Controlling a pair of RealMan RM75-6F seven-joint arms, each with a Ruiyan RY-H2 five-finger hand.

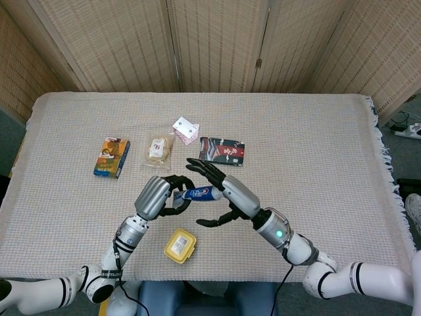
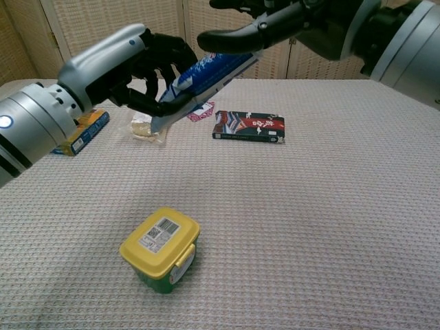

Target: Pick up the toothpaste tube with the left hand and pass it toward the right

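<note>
My left hand [image 1: 160, 195] [image 2: 130, 65] grips the blue and white toothpaste tube [image 1: 197, 193] [image 2: 206, 76] above the table, with the tube pointing toward the right. My right hand [image 1: 225, 192] [image 2: 289, 19] is spread around the tube's cap end, fingers over it and the thumb below. The chest view shows those fingers apart and not closed on the tube; whether they touch it is unclear.
A yellow-lidded tub [image 1: 180, 245] [image 2: 160, 248] stands near the table's front edge. Behind the hands lie a dark red-patterned box [image 1: 222, 150] [image 2: 249, 126], a snack packet [image 1: 158, 149], a small card [image 1: 185, 129] and an orange-blue box [image 1: 112, 157] [image 2: 81, 132].
</note>
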